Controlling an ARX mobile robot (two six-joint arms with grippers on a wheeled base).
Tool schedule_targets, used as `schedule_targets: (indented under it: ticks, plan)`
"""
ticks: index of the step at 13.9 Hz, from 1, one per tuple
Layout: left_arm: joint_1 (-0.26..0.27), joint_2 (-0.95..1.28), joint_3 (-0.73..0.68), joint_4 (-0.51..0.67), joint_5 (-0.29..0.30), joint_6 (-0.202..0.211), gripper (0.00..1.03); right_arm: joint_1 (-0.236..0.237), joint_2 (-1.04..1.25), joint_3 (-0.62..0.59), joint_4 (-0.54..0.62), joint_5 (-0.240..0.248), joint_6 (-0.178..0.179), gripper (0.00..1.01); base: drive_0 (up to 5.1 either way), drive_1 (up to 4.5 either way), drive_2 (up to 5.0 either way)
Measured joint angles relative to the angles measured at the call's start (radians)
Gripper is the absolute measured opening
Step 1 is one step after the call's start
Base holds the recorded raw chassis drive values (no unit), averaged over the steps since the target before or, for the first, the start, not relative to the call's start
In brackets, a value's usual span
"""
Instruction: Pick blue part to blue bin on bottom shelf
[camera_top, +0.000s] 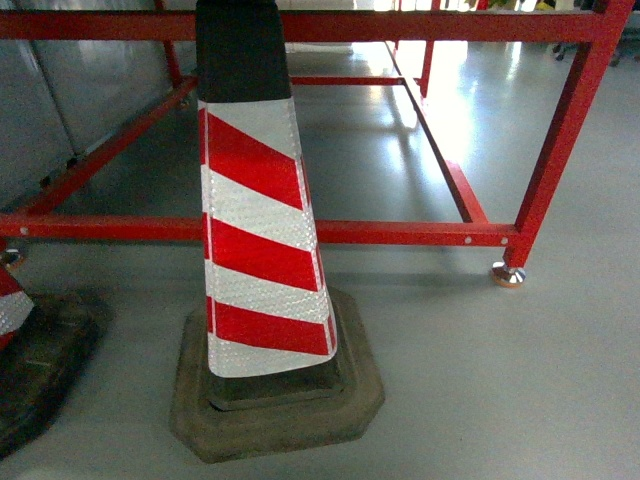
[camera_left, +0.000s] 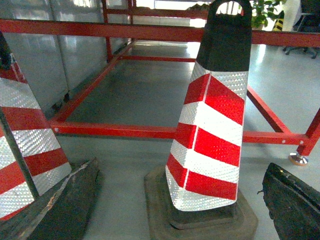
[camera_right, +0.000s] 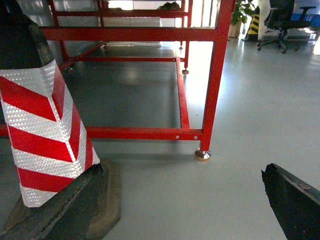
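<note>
**Cones and a red frame fill every view; blue part, bin and shelf not in sight**

Although three cameras look out, none shows the blue part, the blue bin or the bottom shelf, so where they are cannot be told. Largest in view is the red steel frame (camera_top: 400, 232), its low rails crossing the middle of the head view, its upper parts cut off by the top edge. On the grey floor (camera_top: 500, 380) before it stands a traffic cone (camera_top: 262, 240) with red and white reflective bands, its black tip cropped at the upper left; a second cone (camera_top: 12, 300) is barely visible at the left edge. An office chair (camera_right: 282, 20) sits at the upper right of the right wrist view, partly cut off. No writing is readable anywhere.

Left gripper (camera_left: 180, 210): dark fingers (camera_left: 292, 200) at the lower corners stand wide apart, grasping nothing. Right gripper (camera_right: 180, 210): its fingers (camera_right: 295, 200) are likewise spread and empty.
</note>
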Motion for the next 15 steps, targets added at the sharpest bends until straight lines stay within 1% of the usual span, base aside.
schedule_targets:
  ticks: [15]
  plan:
    - [0.0, 0.0, 0.0, 0.0, 0.0, 0.0, 0.98, 0.0, 0.0, 0.0, 0.0, 0.0, 0.0, 0.98, 0.0, 0.0, 0.0]
